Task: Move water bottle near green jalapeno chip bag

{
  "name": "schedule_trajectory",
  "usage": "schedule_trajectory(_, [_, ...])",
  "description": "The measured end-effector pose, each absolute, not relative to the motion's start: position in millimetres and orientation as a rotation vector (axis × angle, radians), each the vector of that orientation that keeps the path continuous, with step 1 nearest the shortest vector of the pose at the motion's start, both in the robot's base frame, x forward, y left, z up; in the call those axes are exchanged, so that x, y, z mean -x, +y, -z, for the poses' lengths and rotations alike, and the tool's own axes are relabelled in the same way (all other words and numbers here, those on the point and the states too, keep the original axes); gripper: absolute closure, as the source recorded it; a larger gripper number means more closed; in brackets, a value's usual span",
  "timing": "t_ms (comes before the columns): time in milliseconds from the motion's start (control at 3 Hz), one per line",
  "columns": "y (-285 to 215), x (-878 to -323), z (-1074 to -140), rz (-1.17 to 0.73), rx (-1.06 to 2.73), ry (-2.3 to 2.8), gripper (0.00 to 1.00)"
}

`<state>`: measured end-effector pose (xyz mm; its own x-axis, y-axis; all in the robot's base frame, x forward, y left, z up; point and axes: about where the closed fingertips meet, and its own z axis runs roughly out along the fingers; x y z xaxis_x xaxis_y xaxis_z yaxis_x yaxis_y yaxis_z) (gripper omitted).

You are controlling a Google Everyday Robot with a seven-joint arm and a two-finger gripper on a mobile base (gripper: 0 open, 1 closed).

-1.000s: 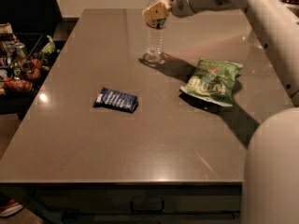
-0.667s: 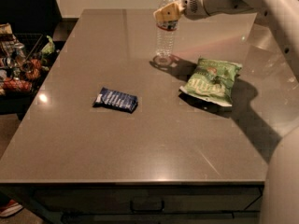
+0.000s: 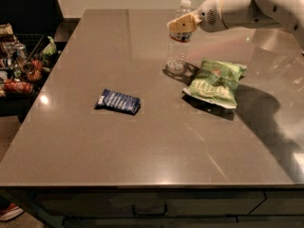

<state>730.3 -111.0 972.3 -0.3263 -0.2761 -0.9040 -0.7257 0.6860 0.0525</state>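
Note:
The water bottle (image 3: 177,49), clear with a white cap, is upright with its base at the grey table's (image 3: 142,151) surface, just left of the green jalapeno chip bag (image 3: 215,82). The gripper (image 3: 182,23) reaches in from the upper right on a white arm. Its tan fingers are opening around the bottle at the height of the label band. The chip bag lies flat on the table, a small gap from the bottle's base.
A small dark blue packet (image 3: 118,101) lies left of centre on the table. A dark basket with assorted items (image 3: 21,65) stands off the table's left edge. The white arm (image 3: 256,8) spans the upper right corner.
The gripper has carried the water bottle to the right, and it now stands closer to the chip bag. The chip bag and the blue packet have not moved.

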Motion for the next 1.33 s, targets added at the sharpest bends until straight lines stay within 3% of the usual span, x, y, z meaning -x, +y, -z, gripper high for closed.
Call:
schedule_trajectory(333, [-114.8, -715.8, -960.2, -0.574, 0.791, 1.909, 0.61])
schedule_trajectory(667, [-122.5, -702.1, -957.4, -0.549, 0.796, 1.894, 0.30])
schedule_trajectory(1000, [-128.8, -695.4, -958.0, -0.527, 0.795, 1.883, 0.08])
schedule_trajectory(1333, [-138.3, -689.4, -966.0, -0.498, 0.813, 1.875, 0.00])
